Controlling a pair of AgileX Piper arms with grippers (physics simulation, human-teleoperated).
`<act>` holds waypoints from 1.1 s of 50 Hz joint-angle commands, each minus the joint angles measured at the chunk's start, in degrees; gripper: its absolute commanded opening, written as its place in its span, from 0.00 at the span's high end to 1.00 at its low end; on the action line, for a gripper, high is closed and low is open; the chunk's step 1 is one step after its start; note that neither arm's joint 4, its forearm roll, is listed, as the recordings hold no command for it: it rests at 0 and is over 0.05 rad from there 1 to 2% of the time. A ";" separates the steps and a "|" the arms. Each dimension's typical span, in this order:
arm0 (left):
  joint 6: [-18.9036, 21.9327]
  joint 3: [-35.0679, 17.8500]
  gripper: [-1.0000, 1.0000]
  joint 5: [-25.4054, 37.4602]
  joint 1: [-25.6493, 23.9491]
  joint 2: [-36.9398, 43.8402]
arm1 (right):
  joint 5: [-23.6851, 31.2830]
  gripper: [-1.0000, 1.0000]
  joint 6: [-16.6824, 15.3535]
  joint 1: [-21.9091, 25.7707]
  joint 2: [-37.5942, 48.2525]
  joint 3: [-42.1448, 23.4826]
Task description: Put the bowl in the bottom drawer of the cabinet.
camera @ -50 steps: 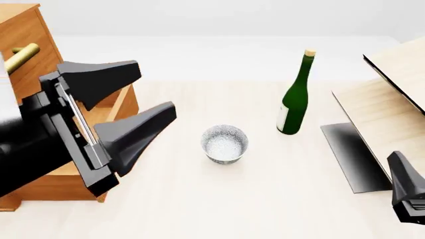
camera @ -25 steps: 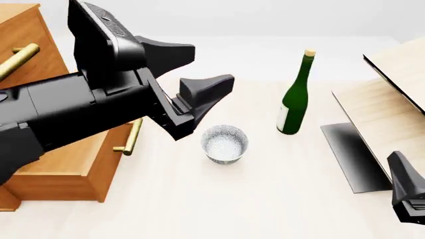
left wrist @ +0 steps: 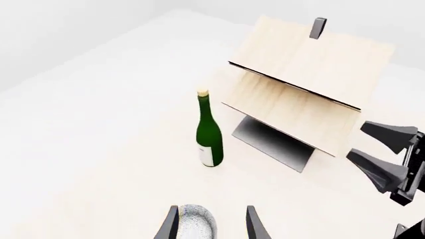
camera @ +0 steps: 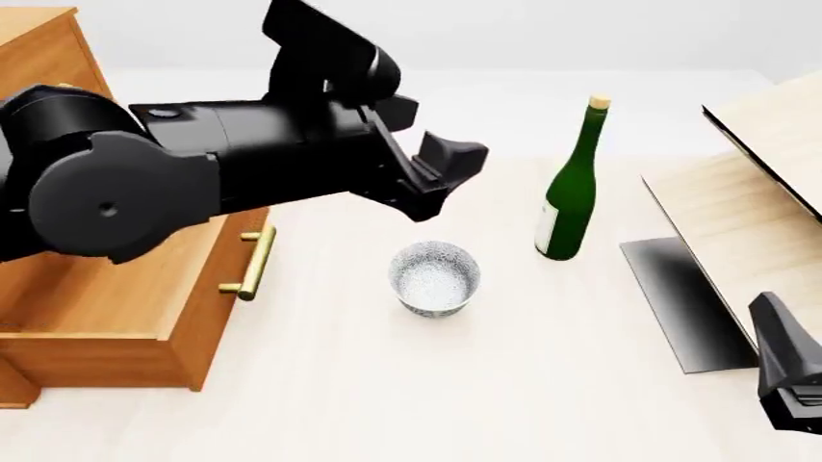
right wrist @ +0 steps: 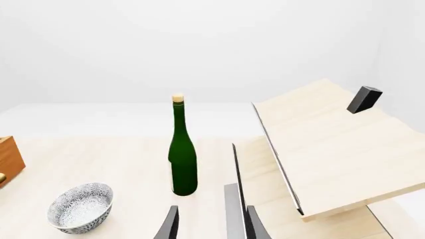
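Note:
The small speckled bowl (camera: 434, 277) stands upright on the table, in front of the green bottle. My left gripper (camera: 444, 183) hangs open above and just behind it, holding nothing. In the left wrist view the bowl (left wrist: 193, 225) shows low down between the fingertips (left wrist: 171, 225). The bottom drawer (camera: 122, 318) of the orange-brown cabinet (camera: 38, 67) stands pulled out at the left, its brass handle (camera: 250, 262) facing the bowl. My right gripper (camera: 786, 375) rests open at the near right edge, and its wrist view shows the bowl (right wrist: 81, 207) far off.
A green bottle (camera: 569, 192) stands upright just right of and behind the bowl. A pale wood-and-black unit (camera: 752, 192) with a slanted top fills the right side of the table. My left arm's bulk covers much of the cabinet's front.
My left arm has swung right, away from the drawer and over toward the bowl, uncovering the pulled-out drawer and its handle. The bowl, the bottle and the right arm have stayed put.

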 commanded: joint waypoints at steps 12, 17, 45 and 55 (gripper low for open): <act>-1.05 -7.34 0.00 6.66 1.11 8.81 | 0.00 0.00 0.00 0.00 0.01 0.00; -2.35 -7.96 0.00 7.28 1.11 9.81 | 0.00 0.00 0.01 0.00 0.00 0.00; -3.67 -11.86 0.00 11.85 2.54 18.21 | 0.00 0.00 -0.01 0.00 0.01 0.00; -3.50 -14.19 0.00 12.84 2.52 21.20 | 0.00 0.00 0.00 0.00 0.01 0.00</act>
